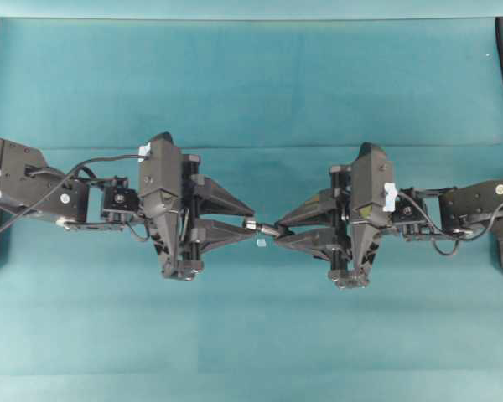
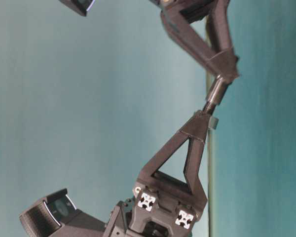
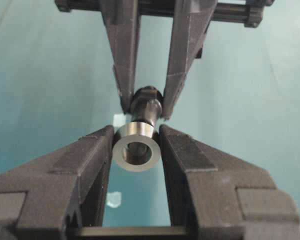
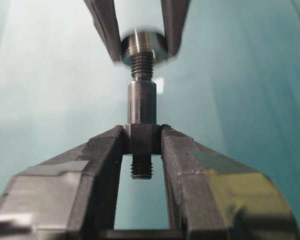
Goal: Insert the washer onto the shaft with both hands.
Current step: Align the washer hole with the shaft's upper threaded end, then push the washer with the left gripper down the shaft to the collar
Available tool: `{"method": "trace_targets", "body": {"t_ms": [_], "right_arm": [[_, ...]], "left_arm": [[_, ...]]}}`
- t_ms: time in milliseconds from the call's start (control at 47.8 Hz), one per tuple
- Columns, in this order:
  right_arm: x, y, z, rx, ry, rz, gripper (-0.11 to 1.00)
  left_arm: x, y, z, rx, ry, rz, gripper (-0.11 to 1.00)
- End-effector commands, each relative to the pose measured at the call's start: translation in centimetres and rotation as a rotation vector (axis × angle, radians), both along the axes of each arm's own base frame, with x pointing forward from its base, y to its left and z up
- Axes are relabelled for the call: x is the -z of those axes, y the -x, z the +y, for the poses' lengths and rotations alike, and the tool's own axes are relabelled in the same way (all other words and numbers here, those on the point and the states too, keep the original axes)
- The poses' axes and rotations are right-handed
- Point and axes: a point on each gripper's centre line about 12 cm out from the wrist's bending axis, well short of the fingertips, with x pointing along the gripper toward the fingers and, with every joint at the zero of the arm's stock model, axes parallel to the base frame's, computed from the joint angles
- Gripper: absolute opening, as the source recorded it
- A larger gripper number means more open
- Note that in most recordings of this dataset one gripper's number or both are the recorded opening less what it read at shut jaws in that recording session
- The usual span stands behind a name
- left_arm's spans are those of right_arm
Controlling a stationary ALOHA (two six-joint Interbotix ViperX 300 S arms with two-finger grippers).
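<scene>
Overhead exterior view: the 2 black robot grippers meet tip to tip above the middle of the teal cloth-covered table point(image 1: 251, 100). The left gripper point(image 1: 250, 219) points toward the right gripper point(image 1: 278, 228), and the parts they carry bridge the short gap between the fingertips.

Left gripper: the jaws are narrowed to a small gap and clamp the small thick silvery-grey metal washer point(image 3: 136, 149) by its outer wall. In the left wrist view the washer's dark centre hole faces the camera, and the end of the shaft is visible inside it.

Right gripper: the jaws are likewise closed to a narrow gap and clamp the short dark grey stepped metal shaft point(image 4: 142, 116) at its thicker middle. In the right wrist view 1 threaded end projects back between the fingers point(image 4: 99, 150); the other threaded end reaches forward into the washer point(image 4: 144, 46).

Position of parts: shaft and washer are held in the air, clear of the table, on 1 common line between the 2 grippers. The threaded tip has entered the washer bore; the smooth shank of the shaft remains outside it.

A tiny pale whitish-blue speck point(image 1: 260, 243) lies on the table just beside the point where the tips meet.
</scene>
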Motion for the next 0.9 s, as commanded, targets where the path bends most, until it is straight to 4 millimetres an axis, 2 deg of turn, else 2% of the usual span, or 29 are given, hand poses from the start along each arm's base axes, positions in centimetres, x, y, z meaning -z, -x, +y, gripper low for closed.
{"method": "trace_targets", "body": {"t_ms": [0, 335, 607, 880], "right_arm": [[-1.0, -0.6, 0.2, 0.000, -0.011, -0.041, 0.00], [-1.0, -0.8, 0.1, 0.002, -0.009, -0.038, 0.00], [-0.9, -0.8, -0.3, 0.012, -0.006, -0.038, 0.00], [-0.9, -0.8, -0.7, 0.022, -0.004, -0.037, 0.00]], "left_arm": [[-0.8, -0.7, 0.1, -0.002, 0.000, -0.023, 0.37], [-0.8, -2.0, -0.1, 0.006, -0.012, 0.009, 0.37], [-0.1, -1.8, -1.0, 0.028, -0.016, 0.073, 0.37], [-0.5, -2.0, -1.0, 0.028, -0.015, 0.061, 0.37]]}}
